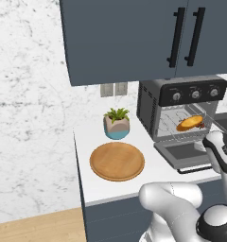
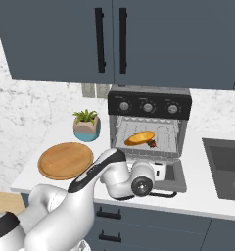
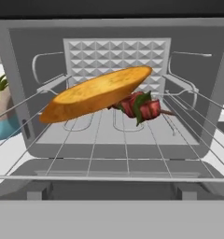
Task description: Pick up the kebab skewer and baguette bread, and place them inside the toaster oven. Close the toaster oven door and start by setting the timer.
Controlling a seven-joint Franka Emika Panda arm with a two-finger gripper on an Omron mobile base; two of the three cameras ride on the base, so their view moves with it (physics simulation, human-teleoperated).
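Note:
The toaster oven (image 1: 147,108) (image 2: 149,95) stands on the counter, and its door (image 1: 181,153) (image 2: 178,179) (image 3: 109,189) is folded down flat in front. On the wire rack inside lies the golden baguette bread (image 1: 190,123) (image 2: 139,138) (image 3: 95,93). The kebab skewer (image 2: 152,143) (image 3: 144,107) rests just behind and to the right of it. My gripper (image 1: 203,145) hovers low over the lowered door, facing into the oven, open and holding nothing. In the right base view my own arm covers most of the hand. Three knobs (image 1: 196,94) line the top panel.
An empty wooden plate (image 1: 117,160) (image 2: 65,160) lies left of the oven. A potted plant (image 1: 117,124) (image 2: 86,125) stands behind it. A sink (image 2: 227,166) is set into the counter on the right. Blue-grey cabinets (image 1: 134,38) hang overhead.

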